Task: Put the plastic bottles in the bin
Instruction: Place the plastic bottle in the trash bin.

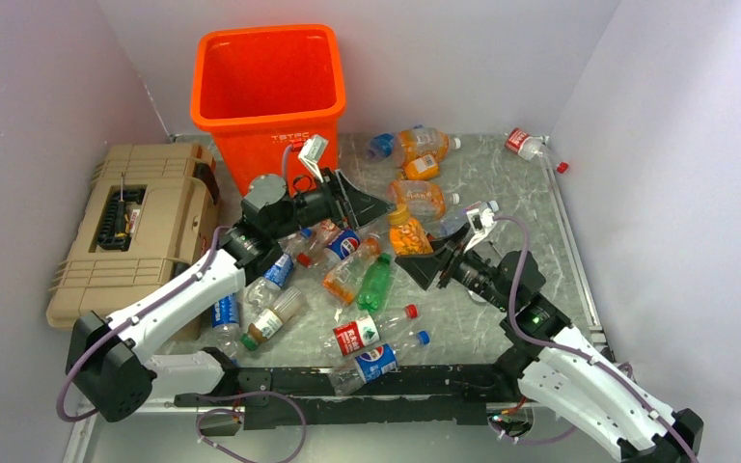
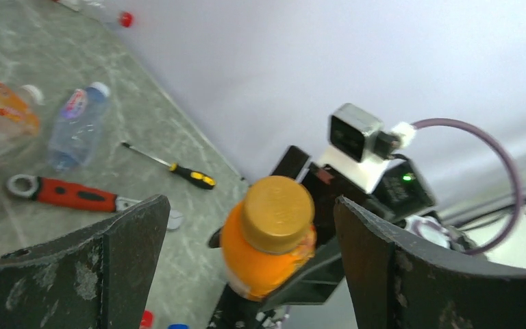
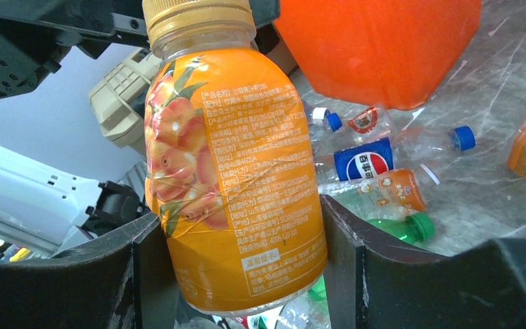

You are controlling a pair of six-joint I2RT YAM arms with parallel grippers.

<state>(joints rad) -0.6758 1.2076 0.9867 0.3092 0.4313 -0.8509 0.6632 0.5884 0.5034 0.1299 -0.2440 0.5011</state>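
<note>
My right gripper (image 3: 240, 253) is shut on an orange juice bottle (image 3: 236, 171) with a gold cap, gripping its lower body and holding it off the table. In the top view the right gripper (image 1: 431, 262) holds this bottle (image 1: 408, 234) at mid-table. My left gripper (image 1: 367, 203) is open, facing the bottle's cap end. In the left wrist view the bottle (image 2: 274, 233) shows between the spread fingers (image 2: 133, 240) without touching them. The orange bin (image 1: 268, 87) stands at the back. Several other bottles (image 1: 376, 333) lie across the table.
A tan toolbox case (image 1: 135, 227) sits at the left. A red-handled wrench (image 2: 68, 195) and a screwdriver (image 2: 171, 168) lie on the table. More bottles lie at the back (image 1: 415, 145) and in the far right corner (image 1: 526, 143). Walls enclose three sides.
</note>
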